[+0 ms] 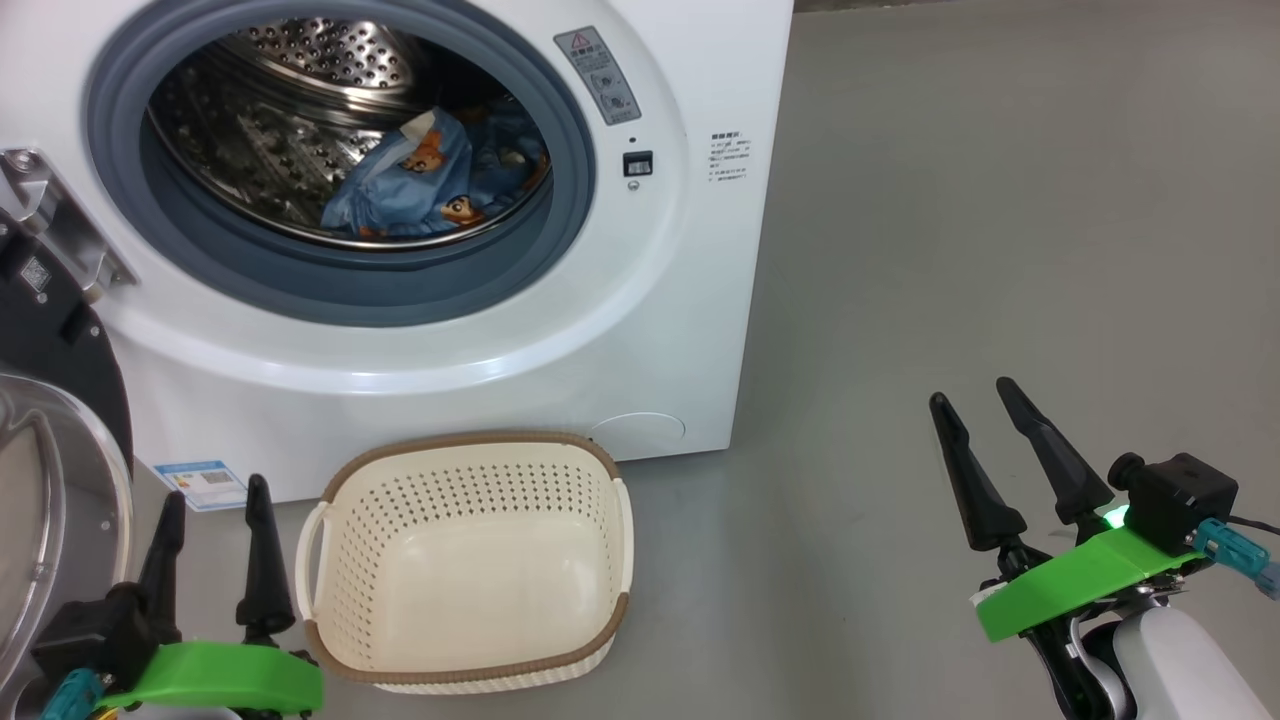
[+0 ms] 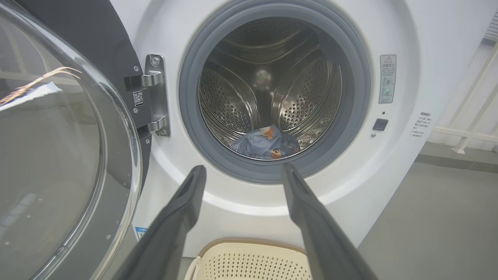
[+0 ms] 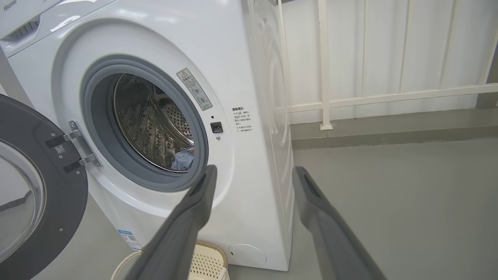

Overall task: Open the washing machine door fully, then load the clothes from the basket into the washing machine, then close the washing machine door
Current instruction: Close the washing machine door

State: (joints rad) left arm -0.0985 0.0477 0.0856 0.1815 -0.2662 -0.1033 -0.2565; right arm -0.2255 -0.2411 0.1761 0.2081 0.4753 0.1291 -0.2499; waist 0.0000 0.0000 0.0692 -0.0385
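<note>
The white washing machine (image 1: pixel 660 260) stands with its round door (image 1: pixel 50 480) swung wide to the left; the black rim and clear glass of the door (image 2: pixel 58 155) loom at the left of the left wrist view. Light-blue clothes (image 1: pixel 430 180) printed with orange figures lie inside the steel drum, also seen as clothes (image 2: pixel 266 142) low in the drum. The cream basket (image 1: pixel 470 570) sits on the floor before the machine, nothing inside it. My left gripper (image 1: pixel 215 500) is open, just left of the basket. My right gripper (image 1: pixel 975 392) is open, over bare floor to the right.
Grey floor (image 1: pixel 1000 200) stretches to the right of the machine. A white railing (image 3: pixel 369 93) runs along the wall behind the washer's right side. The open door (image 3: pixel 31 194) takes up the space left of the machine front.
</note>
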